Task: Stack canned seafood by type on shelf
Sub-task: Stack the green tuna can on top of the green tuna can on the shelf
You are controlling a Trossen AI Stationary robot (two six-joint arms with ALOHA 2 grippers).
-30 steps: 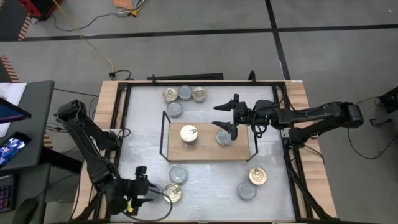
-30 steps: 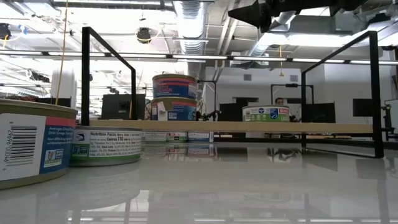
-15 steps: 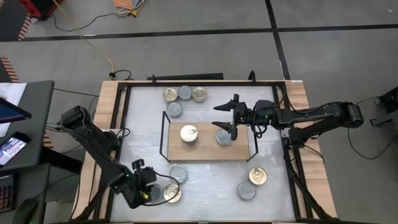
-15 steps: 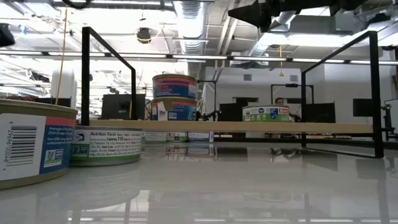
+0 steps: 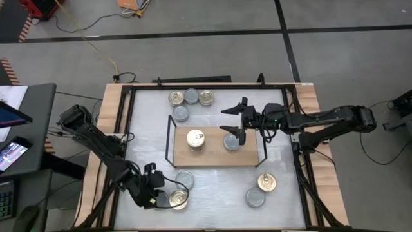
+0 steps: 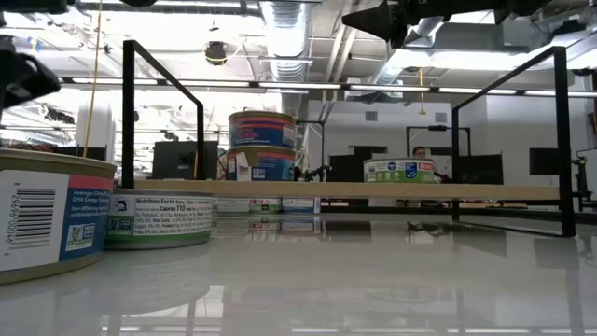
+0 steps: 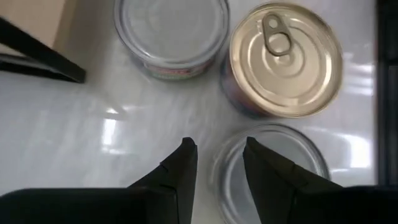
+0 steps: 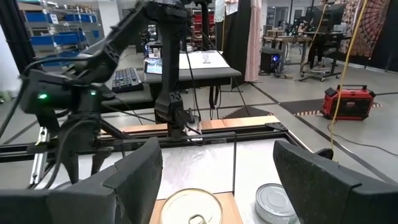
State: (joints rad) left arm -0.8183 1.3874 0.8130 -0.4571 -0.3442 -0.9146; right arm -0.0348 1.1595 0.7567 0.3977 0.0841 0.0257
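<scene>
Left tool slightly parted, empty, over silver tin beside gold tin. Right tool released above shelf.

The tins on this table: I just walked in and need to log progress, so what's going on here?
A two-armed robot is sorting tins onto the shelf. The board holds a two-tin stack topped by a gold lid and one silver tin. The right end effector hovers open above that silver tin. The left end effector is low over the front-left group, fingers parted around the rim of a silver tin, next to a gold-lid tin. Other tins remain loose.
</scene>
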